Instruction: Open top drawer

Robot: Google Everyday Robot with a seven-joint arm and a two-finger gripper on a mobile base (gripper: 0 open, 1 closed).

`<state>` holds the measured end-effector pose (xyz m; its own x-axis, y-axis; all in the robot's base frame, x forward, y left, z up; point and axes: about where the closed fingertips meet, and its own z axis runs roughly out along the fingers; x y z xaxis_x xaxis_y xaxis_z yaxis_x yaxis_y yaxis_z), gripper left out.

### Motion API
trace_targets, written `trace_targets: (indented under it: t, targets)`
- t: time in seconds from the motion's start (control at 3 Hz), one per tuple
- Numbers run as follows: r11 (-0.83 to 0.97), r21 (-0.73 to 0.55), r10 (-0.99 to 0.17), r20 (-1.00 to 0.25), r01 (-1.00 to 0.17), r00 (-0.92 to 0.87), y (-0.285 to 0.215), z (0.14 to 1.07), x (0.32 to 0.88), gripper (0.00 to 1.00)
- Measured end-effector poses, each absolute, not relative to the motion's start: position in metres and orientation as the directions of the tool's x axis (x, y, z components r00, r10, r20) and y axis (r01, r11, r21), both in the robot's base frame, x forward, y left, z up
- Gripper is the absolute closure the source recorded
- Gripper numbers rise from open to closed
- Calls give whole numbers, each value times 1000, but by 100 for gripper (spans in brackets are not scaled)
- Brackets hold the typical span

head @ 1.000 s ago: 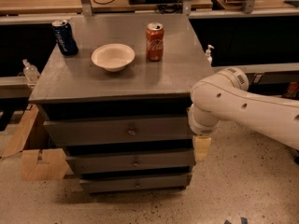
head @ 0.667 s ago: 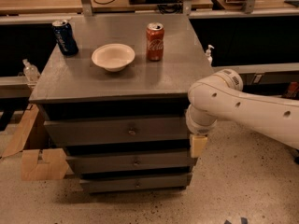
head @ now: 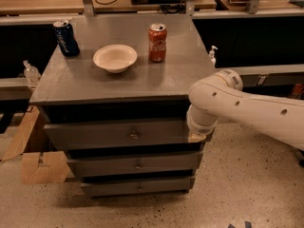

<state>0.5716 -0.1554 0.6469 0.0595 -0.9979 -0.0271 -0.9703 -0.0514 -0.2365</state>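
Pincer (head: 195, 137) sits at the right end of the top drawer (head: 114, 134), below the front right corner of the counter (head: 76, 82); I can't tell whether it's apart or together. Drawer lies just under the counter's front edge, knob (head: 134, 136) at its centre.

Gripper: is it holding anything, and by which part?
Cannot be told: the gripper, mostly hidden, sits at the right end of the top drawer, away from its knob.
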Motion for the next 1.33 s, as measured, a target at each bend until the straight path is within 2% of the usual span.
trace_targets:
  t: [0.33,0.67,1.33]
  targets:
    - [-51,-237,-998,-27,-970,59,-155,652,572,97]
    - [-51,-237,-998,-27,-970,59,-155,652,572,100]
    - [-51,-236,-998,-27,-970,59,-155,656,572,100]
